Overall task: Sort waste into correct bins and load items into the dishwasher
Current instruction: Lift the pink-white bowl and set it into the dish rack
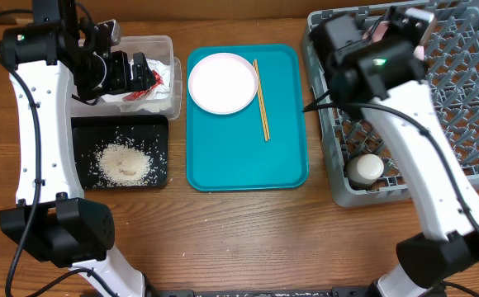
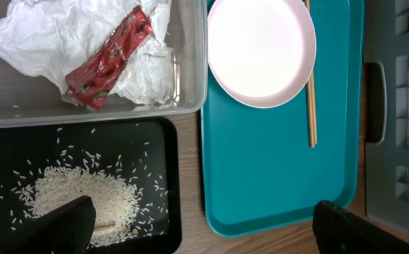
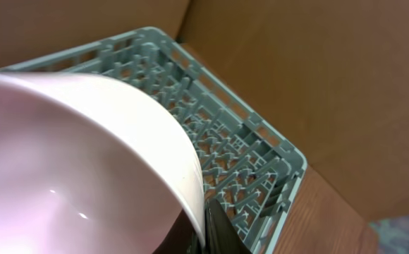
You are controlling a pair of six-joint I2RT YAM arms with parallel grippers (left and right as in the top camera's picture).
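Observation:
A red foil wrapper lies on a crumpled white napkin inside the clear tub. Loose rice is heaped in the black tray. My left gripper hangs open and empty over the tub, its fingertips spread wide. The white plate and the chopsticks rest on the teal tray. Over the far part of the grey dish rack, my right gripper is shut on the rim of a pale pink bowl. A small white cup sits in the rack's near left corner.
The tub and the black tray stand one behind the other at the left, and the teal tray lies between them and the rack. The rack's upright pegs are well below the held bowl. A brown cardboard wall rises behind the rack.

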